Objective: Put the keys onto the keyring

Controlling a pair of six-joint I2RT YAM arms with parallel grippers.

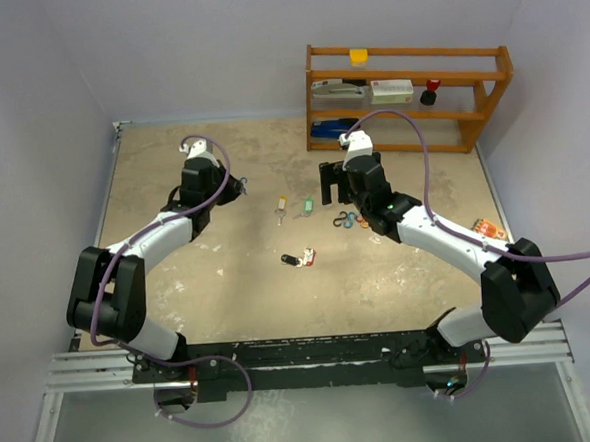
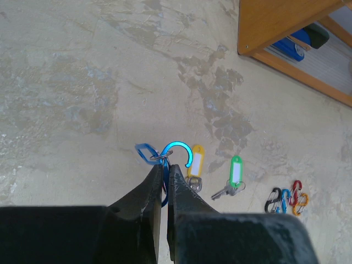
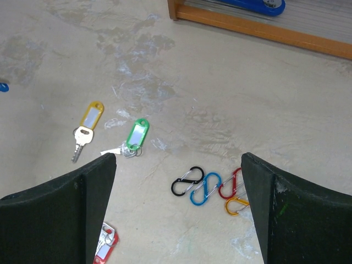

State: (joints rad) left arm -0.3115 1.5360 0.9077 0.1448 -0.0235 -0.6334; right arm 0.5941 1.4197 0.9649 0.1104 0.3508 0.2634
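1. My left end effector (image 2: 165,169) is clamped fully shut on the keyring (image 2: 179,149), a blue open hook with a small metal ring at its root. It sits well left of the clip loops (image 2: 286,199). The hook's open mouth points toward the loose keys. I judge that it is held this way so that a key can be threaded on without regripping. A blue piece (image 2: 144,151) hangs beside the hook. I cannot tell whether it is a key tag.

2. The yellow-tagged key (image 3: 88,124) lies flat on the worktop (image 3: 264,99), left of the clip loops. The green-tagged key (image 3: 136,136) lies between it and the loops, apart from both.

3. The black-tagged key (image 1: 289,259) and the red-tagged key (image 1: 308,256) lie just beside each other, left of the loops and nearer my bases. None of these four keys is on the keyring yet.

4. My right end effector (image 3: 177,160) stands wide and holds nothing. It hovers near the clip loops, on the green key's side. I judge that this wide opening suits straddling a tag for pickup.
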